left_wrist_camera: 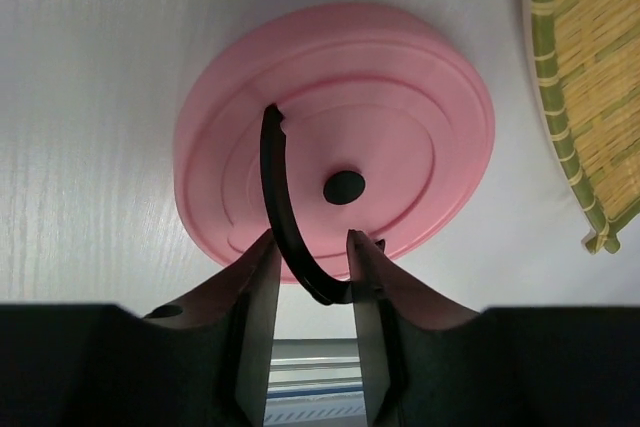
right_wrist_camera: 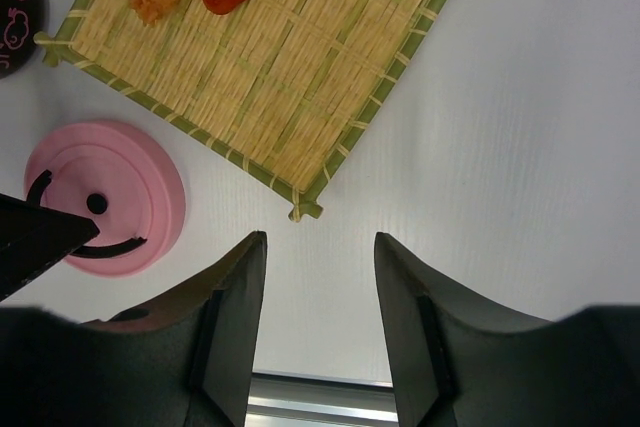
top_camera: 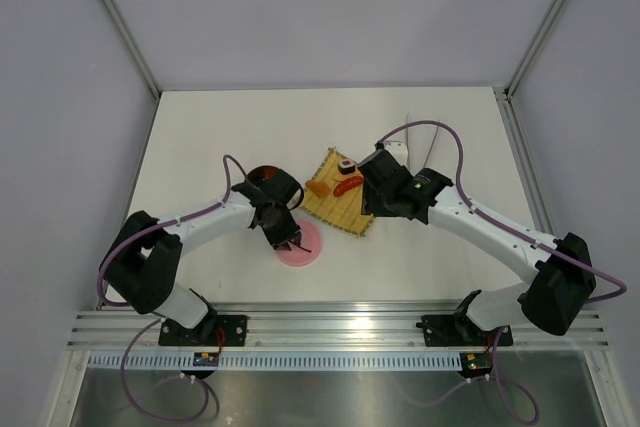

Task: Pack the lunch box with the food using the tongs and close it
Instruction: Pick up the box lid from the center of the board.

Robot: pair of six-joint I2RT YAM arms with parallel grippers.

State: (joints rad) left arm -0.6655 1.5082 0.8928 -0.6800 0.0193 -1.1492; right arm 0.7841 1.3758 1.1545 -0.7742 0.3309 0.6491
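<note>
Beside woven bamboo mat (right_wrist_camera: 270, 57): round pink lid (left_wrist_camera: 340, 97), concentric ridges.

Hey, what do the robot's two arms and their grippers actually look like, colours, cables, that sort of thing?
The left arm and right arm have white tubular links between bulky black joints, and each trails a purple cable. The left gripper and right gripper have matte black, flat, tapering fingers.

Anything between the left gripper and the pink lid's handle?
Nothing visible. The left gripper straddles the black handle of the pink lid, a finger on each side; the bamboo mat lies off to the side.
</note>
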